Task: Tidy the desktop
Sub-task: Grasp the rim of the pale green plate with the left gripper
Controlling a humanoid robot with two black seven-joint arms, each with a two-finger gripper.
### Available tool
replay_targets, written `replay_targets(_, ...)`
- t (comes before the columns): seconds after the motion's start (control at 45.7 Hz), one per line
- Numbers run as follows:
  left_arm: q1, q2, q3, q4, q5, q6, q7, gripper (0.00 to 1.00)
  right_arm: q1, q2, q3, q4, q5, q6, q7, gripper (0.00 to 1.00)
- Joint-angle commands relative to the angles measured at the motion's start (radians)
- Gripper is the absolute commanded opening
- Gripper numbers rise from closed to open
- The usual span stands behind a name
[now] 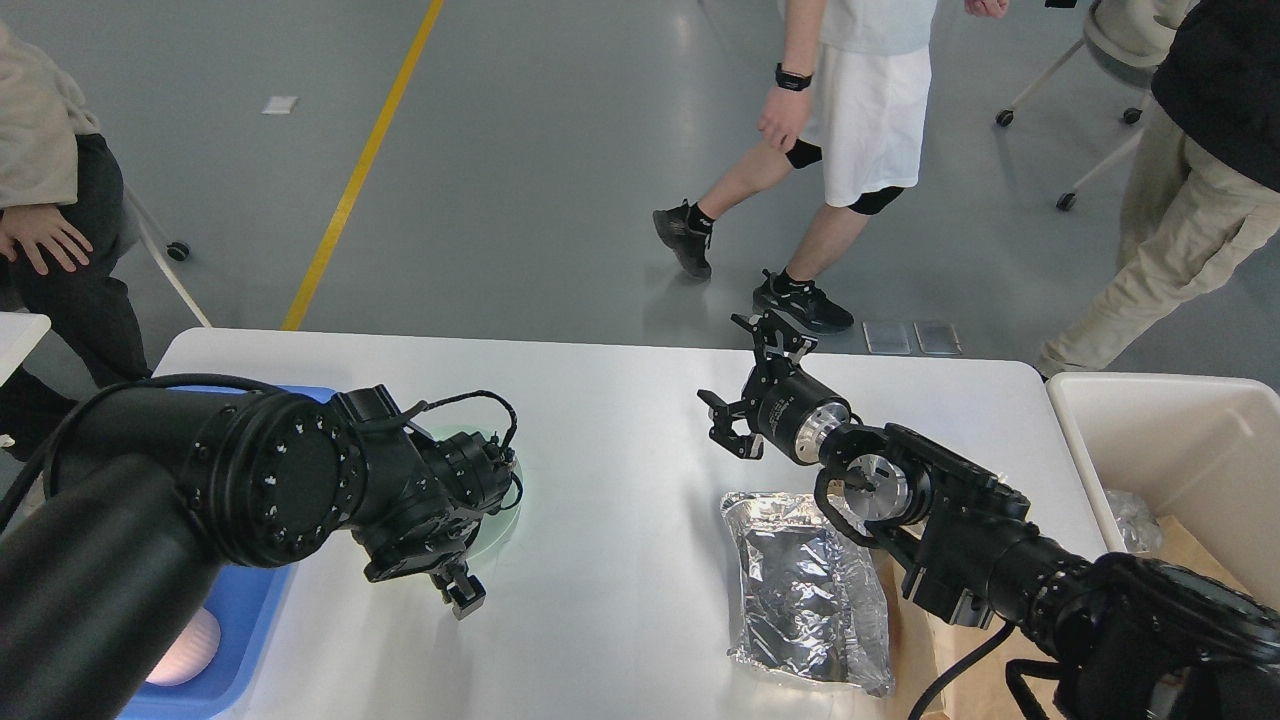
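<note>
The left gripper (pixel 458 590) hung just above the desktop (pixel 620 420), beside a pale green disc (pixel 497 520); its jaws could not be told apart. Rightward, the right gripper (pixel 745 385) hovered above it, jaws spread wide and empty, beyond a foil bag (pixel 800 590).

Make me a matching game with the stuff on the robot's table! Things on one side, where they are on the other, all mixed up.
Things:
1. silver foil bag
2. pale green disc
3. blue tray
4. cream bin

Places:
A. off the desktop's right end
B. at the near left edge
C. under the left arm's wrist
D. beside the right arm, near right

Pairs: 1-D, 2-C, 3-B, 4-A
</note>
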Motion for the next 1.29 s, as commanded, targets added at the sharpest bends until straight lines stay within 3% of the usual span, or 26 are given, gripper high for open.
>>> replay_targets(0.0, 0.018, 0.004, -0.002, 0.001, 0.025, 0.056, -0.001, 0.90, 0.000, 0.000, 0.000, 0.001, 0.000, 0.000, 0.001, 1.00)
replay_targets(0.153, 0.018, 0.004, 0.000, 0.001, 0.025, 0.065, -0.001, 0.86, 0.000, 0.000, 0.000, 0.001, 0.000, 0.000, -0.001, 1.00)
replay_targets(0.263, 0.016, 0.004, 0.001, 0.001, 0.027, 0.065, -0.001, 0.70, 0.000, 0.000, 0.000, 0.001, 0.000, 0.000, -0.001, 1.00)
replay_targets(0.416, 0.016, 0.004, 0.000, -0.001, 0.025, 0.057, 0.000, 0.60, 0.000, 0.000, 0.000, -0.001, 0.000, 0.000, -0.001, 1.00)
replay_targets(0.503, 0.015, 0.004, 0.000, -0.001, 0.015, 0.048, 0.002, 0.43, 0.000, 0.000, 0.000, 0.001, 0.000, 0.000, -0.001, 1.00)
replay_targets(0.679, 0.013, 0.004, -0.003, -0.002, 0.004, 0.001, 0.012, 0.23, 0.000, 0.000, 0.000, -0.001, 0.000, 0.000, -0.001, 1.00)
replay_targets(0.876, 0.007, 0.005, 0.000, -0.001, -0.033, -0.039, 0.017, 0.11, 0.000, 0.000, 0.000, 0.001, 0.000, 0.000, -0.001, 1.00)
replay_targets(0.941, 0.005, 0.005, 0.000, -0.002, -0.036, -0.059, 0.017, 0.00, 0.000, 0.000, 0.000, 0.001, 0.000, 0.000, 0.001, 1.00)
replay_targets(1.073, 0.001, 0.010, -0.005, -0.001, -0.037, -0.097, 0.012, 0.00, 0.000, 0.000, 0.000, 0.001, 0.000, 0.000, 0.001, 1.00)
replay_targets(1.27, 0.002, 0.012, -0.012, 0.002, -0.041, -0.091, 0.012, 0.00, 0.000, 0.000, 0.000, 0.001, 0.000, 0.000, 0.001, 1.00)
